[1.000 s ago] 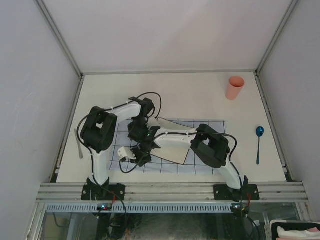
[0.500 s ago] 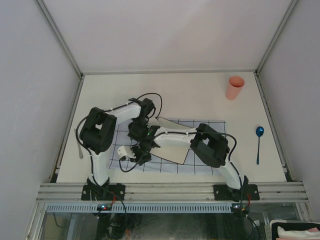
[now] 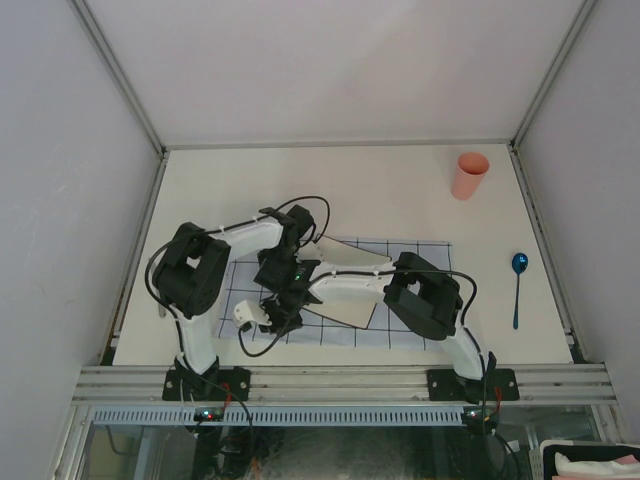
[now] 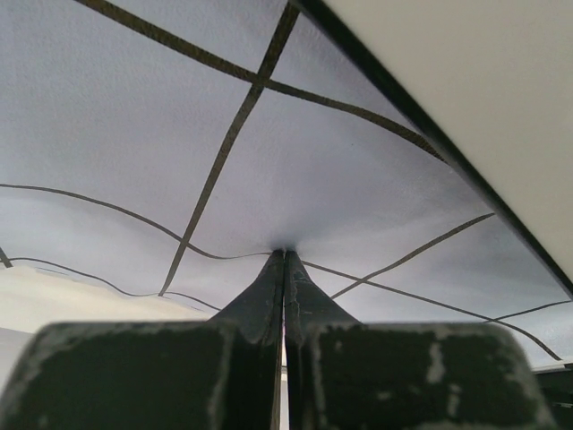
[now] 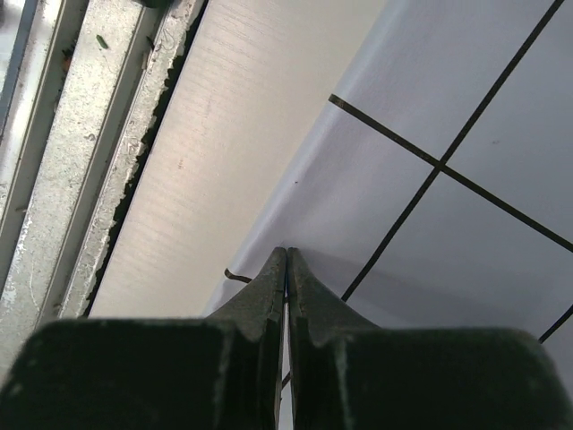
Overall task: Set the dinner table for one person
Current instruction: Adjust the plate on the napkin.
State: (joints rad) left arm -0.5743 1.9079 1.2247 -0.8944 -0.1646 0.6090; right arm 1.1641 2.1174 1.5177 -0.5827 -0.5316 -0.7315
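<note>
Wrist views: left gripper and right gripper pinch the cloth's left end, fully closed; cloth extends rightward.

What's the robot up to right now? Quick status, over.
Left hand shut on grid cloth. Right hand shut on its edge. Cloth partly folded over on dinner table. Pink cup, blue spoon off right, nothing blocking.

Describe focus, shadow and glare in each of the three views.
Top external: evenly lit and sharp, with only faint shadows on the gridded cloth and no glare. Left wrist: the left gripper is dark and blurred close to the lens, and the cloth behind it is in better focus. Right wrist: the right gripper is equally soft, while the rail and table look crisp and bright.
</note>
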